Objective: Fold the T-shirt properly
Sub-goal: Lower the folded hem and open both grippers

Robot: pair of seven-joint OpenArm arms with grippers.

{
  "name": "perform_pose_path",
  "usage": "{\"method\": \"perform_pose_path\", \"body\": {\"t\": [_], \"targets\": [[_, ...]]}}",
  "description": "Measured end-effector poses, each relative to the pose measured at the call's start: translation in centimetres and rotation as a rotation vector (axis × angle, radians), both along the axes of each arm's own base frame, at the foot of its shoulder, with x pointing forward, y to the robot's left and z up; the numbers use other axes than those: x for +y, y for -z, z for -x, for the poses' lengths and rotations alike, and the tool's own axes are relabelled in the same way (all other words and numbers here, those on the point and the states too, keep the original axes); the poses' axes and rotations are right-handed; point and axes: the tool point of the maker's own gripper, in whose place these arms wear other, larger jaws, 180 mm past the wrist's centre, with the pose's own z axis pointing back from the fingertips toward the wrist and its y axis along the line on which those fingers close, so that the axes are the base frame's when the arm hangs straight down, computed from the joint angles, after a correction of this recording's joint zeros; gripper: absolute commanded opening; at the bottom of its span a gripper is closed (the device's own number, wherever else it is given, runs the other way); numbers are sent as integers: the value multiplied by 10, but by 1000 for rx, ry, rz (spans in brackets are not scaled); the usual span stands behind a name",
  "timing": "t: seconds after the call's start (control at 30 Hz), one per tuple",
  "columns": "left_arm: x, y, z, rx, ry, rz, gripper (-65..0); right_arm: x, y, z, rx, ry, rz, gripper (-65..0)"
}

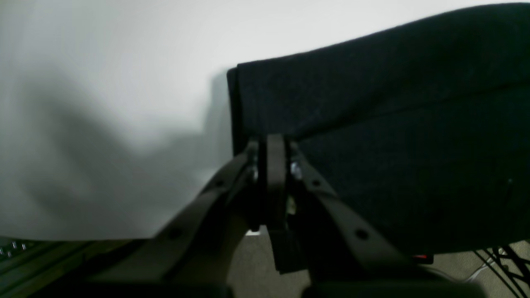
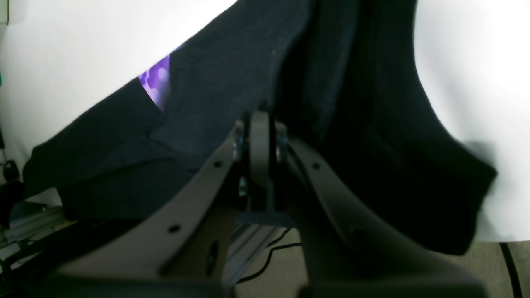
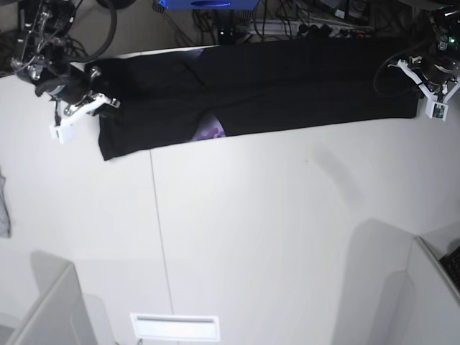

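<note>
A: What does the left wrist view show?

B: The left gripper [image 1: 275, 142] has its jaws pressed together, pinching an edge of the black T-shirt [image 1: 393, 136]. The cloth stretches away to the right over the white bench [image 1: 103, 103].

A: And the right wrist view?

B: The right gripper [image 2: 260, 118] is likewise pinched on the T-shirt [image 2: 215, 91], with a patch of purple print [image 2: 156, 80] showing at a fold.

A: The base view?

B: The T-shirt [image 3: 287, 86] lies as a long dark band along the far edge of the bench [image 3: 273, 230]. The right gripper [image 3: 100, 103] holds one end, the left gripper [image 3: 418, 90] the other. The print [image 3: 210, 130] peeks out at the near edge. A grey cloth [image 3: 3, 208] lies at the bench's left edge, well apart.
</note>
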Motion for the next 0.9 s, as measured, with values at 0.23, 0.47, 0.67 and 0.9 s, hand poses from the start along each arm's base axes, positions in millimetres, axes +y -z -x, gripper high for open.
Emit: {"method": "perform_pose_path", "body": {"t": [0.23, 0.47, 0.67, 0.9], "targets": [[0, 0, 0, 0, -2, 1, -647, 0, 1, 2, 7, -1, -2, -621], [2, 0, 1, 3, -5, -6, -299, -21, 6, 1, -13, 41, 108, -401], [8, -6, -1, -30, -38, -2, -248, -35, 12, -1, -37, 52, 236, -446], [8, -2, 5, -103, -187, 54, -650, 5, 20, -9, -124, -73, 294, -650]]}}
